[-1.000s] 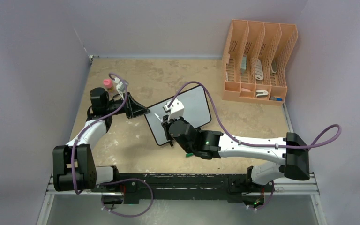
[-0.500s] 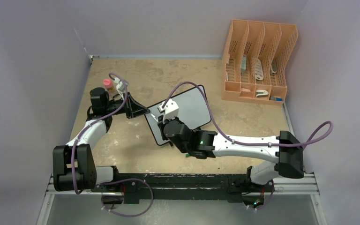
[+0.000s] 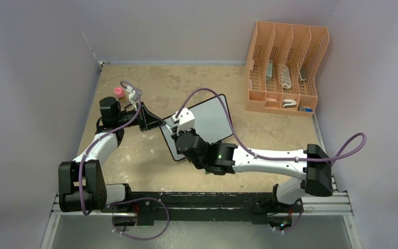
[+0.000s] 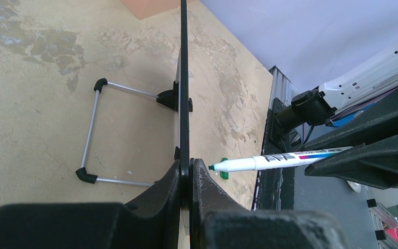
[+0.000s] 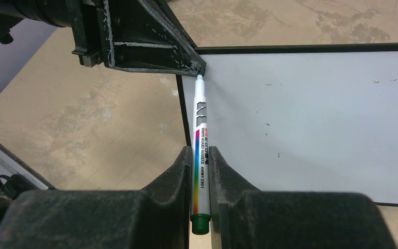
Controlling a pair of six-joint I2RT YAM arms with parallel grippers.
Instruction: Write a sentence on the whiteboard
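Pads of the right fingers (image 5: 179, 174) press a marker (image 5: 201, 129) between them at its lower barrel, green end cap below and green tip pointing at the whiteboard (image 5: 311, 119). The tip lies at the board's corner, just beside the left fingers (image 4: 166, 192), which pinch the black frame there. Whether the tip touches cannot be told.

The board is a white face with a few tiny dark specks inside a thin black rim. It stands tilted on the desk (image 3: 186, 83), with a wire stand (image 4: 90, 135) behind it. From above, the right arm hides its near left part.

Right of the board, an orange rack (image 3: 285, 67) holds pale items too small to name.
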